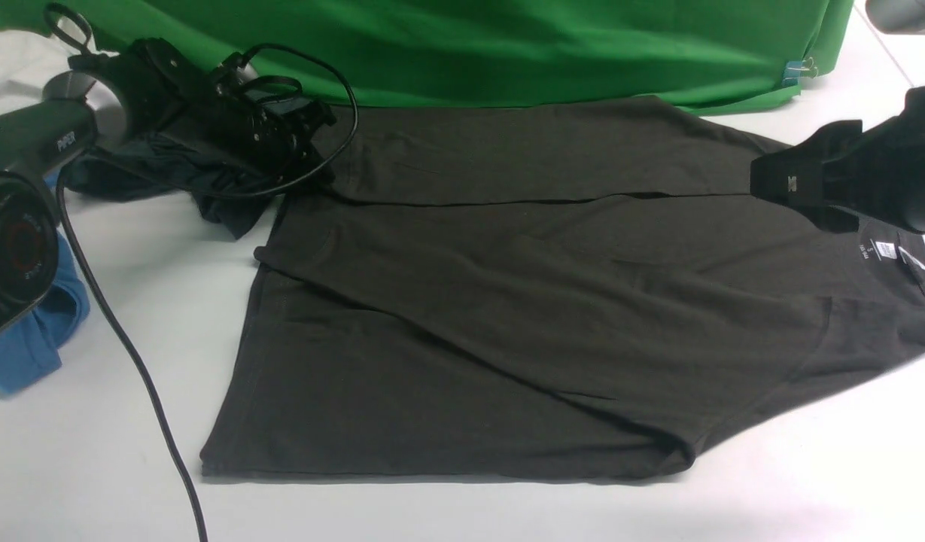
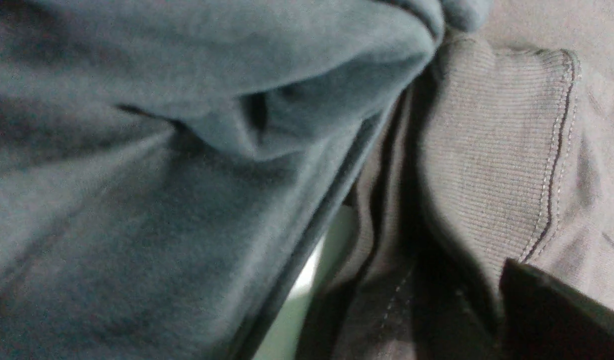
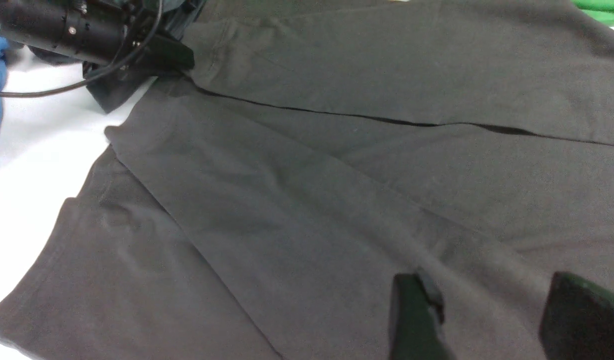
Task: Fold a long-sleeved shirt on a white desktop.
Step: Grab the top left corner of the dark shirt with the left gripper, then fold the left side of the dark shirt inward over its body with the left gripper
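Currently, the long-sleeved shirt (image 1: 507, 324) lies flat on the white surface (image 1: 93, 452), spread between the two sets of jaws, with a sleeve folded diagonally across the body.

Right jaws: open, with the fingers (image 3: 416, 315) set apart. They hover well above the shirt near its neckline, and nothing is held between them. The white neck label (image 1: 883, 250) sits below the right jaws, on the robot's side of them.

Left jaws: at the shirt's opposite end, by its far corner, low over the cloth. One dark finger (image 2: 561, 320) shows in the left wrist view against a ribbed band (image 2: 486, 150) of brownish knit. Whether these jaws are open or clamped cannot be told.

A dark grey garment (image 1: 168, 173) is bunched under and beside the left jaws, touching the shirt's corner. A blue garment (image 1: 25, 354) lies apart from the left jaws, nearer the robot. A green cloth (image 1: 507, 45) hangs beyond both sets of jaws, its lower edge meeting the shirt's far edge. A black cable (image 1: 131, 354) trails from the left arm (image 1: 33, 143) across the surface.
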